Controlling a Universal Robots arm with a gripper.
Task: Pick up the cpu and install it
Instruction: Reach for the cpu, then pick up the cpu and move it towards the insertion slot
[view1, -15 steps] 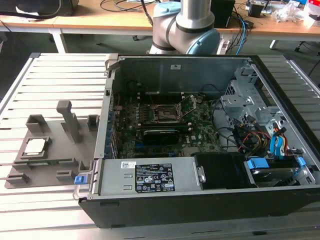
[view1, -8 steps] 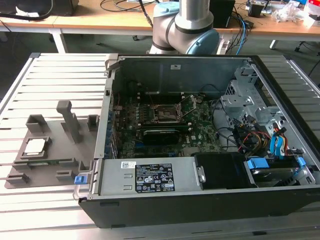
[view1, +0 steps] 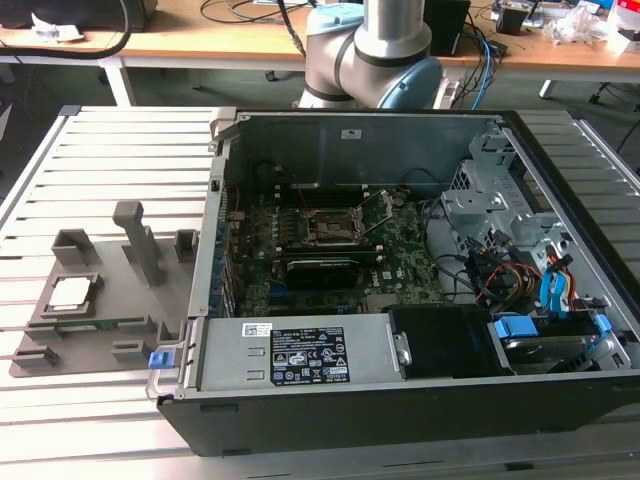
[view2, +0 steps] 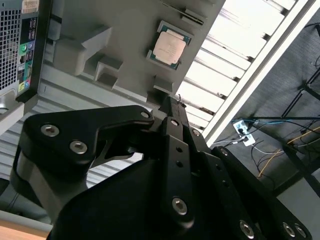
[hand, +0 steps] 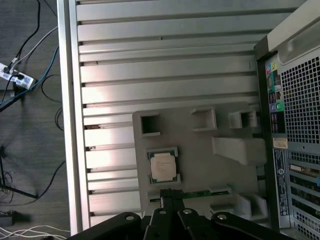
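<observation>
cpu (hand: 163, 166) on fixture plate (hand: 200, 150), motherboard socket (view1: 330, 228) in exterior view

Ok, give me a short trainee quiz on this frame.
1. True or false: the cpu lies on the plate.
2. In the exterior view, on which side of the case is the plate? A) left B) right C) inside it
3. Short answer: is the cpu installed yet?
Key: 1 true; 2 A; 3 no.
</observation>
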